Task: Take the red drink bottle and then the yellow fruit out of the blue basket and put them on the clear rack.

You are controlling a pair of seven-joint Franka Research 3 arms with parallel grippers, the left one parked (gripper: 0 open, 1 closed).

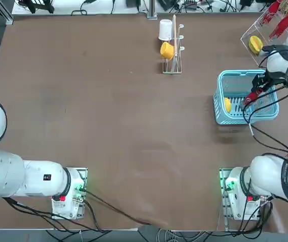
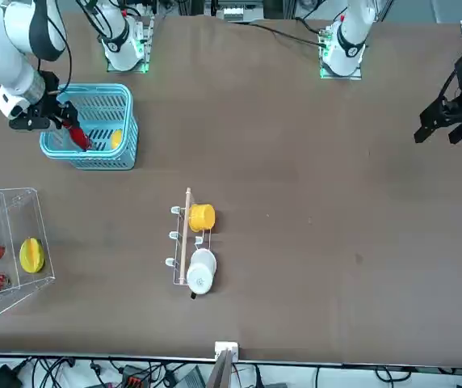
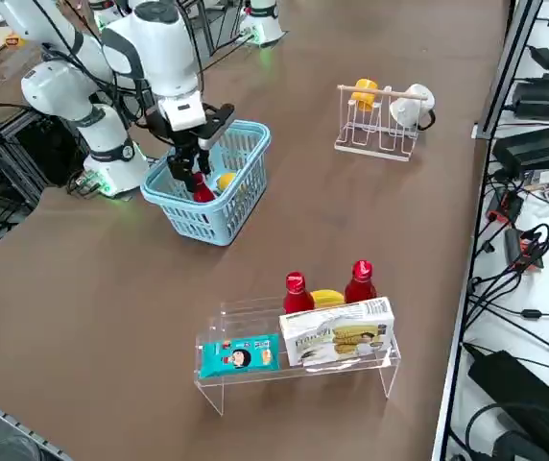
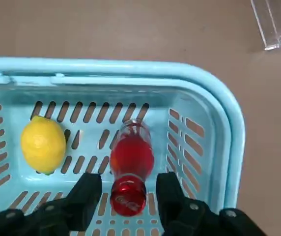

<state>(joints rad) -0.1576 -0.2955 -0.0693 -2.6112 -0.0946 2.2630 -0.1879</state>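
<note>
The blue basket (image 1: 234, 74) (image 2: 94, 89) (image 3: 251, 140) (image 4: 130, 69) stands at the table's right side. Inside it the red drink bottle (image 1: 251, 96) (image 2: 77, 139) (image 3: 202, 191) (image 4: 130, 160) leans, its red-capped neck pointing toward the wrist camera. Beside the bottle rests the yellow fruit (image 1: 227, 104) (image 2: 116, 138) (image 3: 225, 180) (image 4: 43, 144). My right gripper (image 1: 257, 89) (image 2: 63, 125) (image 3: 196, 171) (image 4: 128, 186) reaches into the basket, open, one finger on each side of the bottle with a small gap. The clear rack (image 1: 249, 35) (image 2: 13, 202) (image 3: 255, 322) stands beyond the basket.
The rack holds two red bottles, a larger yellow fruit (image 2: 31, 255) and snack packs (image 3: 337, 336). A wire cup stand (image 1: 171, 63) (image 2: 184, 234) (image 3: 375, 134) with a yellow-orange cup and a white cup stands mid-table at the far edge. Black cables trail from my right arm.
</note>
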